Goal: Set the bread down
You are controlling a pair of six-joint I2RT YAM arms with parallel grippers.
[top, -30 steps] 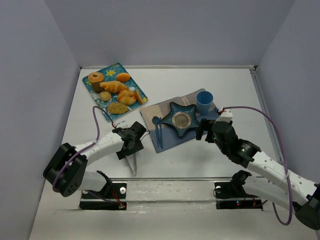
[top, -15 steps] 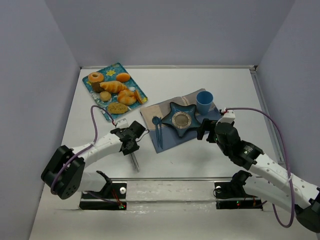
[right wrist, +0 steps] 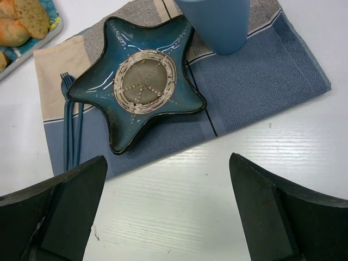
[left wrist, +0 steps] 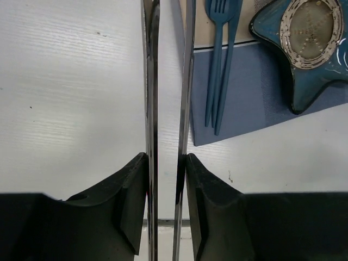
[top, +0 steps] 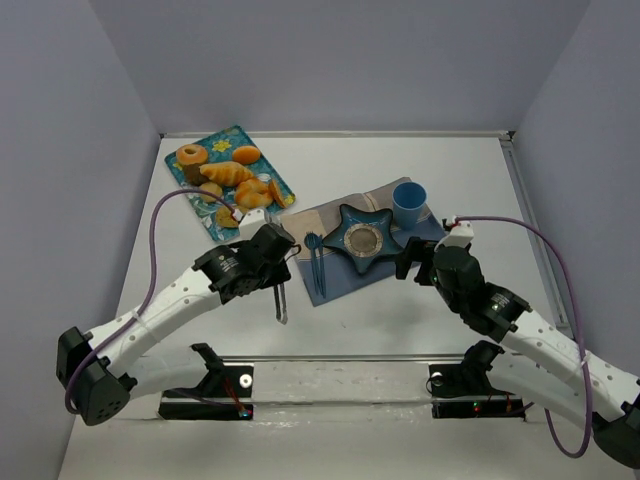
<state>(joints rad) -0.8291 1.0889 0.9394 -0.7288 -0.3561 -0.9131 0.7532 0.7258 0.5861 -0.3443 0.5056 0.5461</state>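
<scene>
Several pieces of bread (top: 228,175) lie on a blue patterned tray (top: 199,142) at the back left; a corner of it shows in the right wrist view, bread (right wrist: 22,19). My left gripper (top: 272,268) (left wrist: 167,163) is shut on metal tongs (top: 281,302) (left wrist: 150,81), whose two blades run between the fingers and point toward the near edge in the top view. The tongs hang left of the placemat. A blue star-shaped plate (top: 362,240) (right wrist: 142,81) lies on the placemat. My right gripper (top: 412,262) (right wrist: 168,179) stands open and holds nothing, just right of the plate.
A blue-and-beige placemat (top: 340,275) (right wrist: 261,81) carries a blue cup (top: 409,203) (right wrist: 215,22) at its back right and a blue fork (top: 316,262) (left wrist: 217,65) on its left side. Grey walls close in the table on three sides.
My left gripper has shut on the tongs, lifted them off the table and carried them a little to the right and away. The right arm has barely moved.
</scene>
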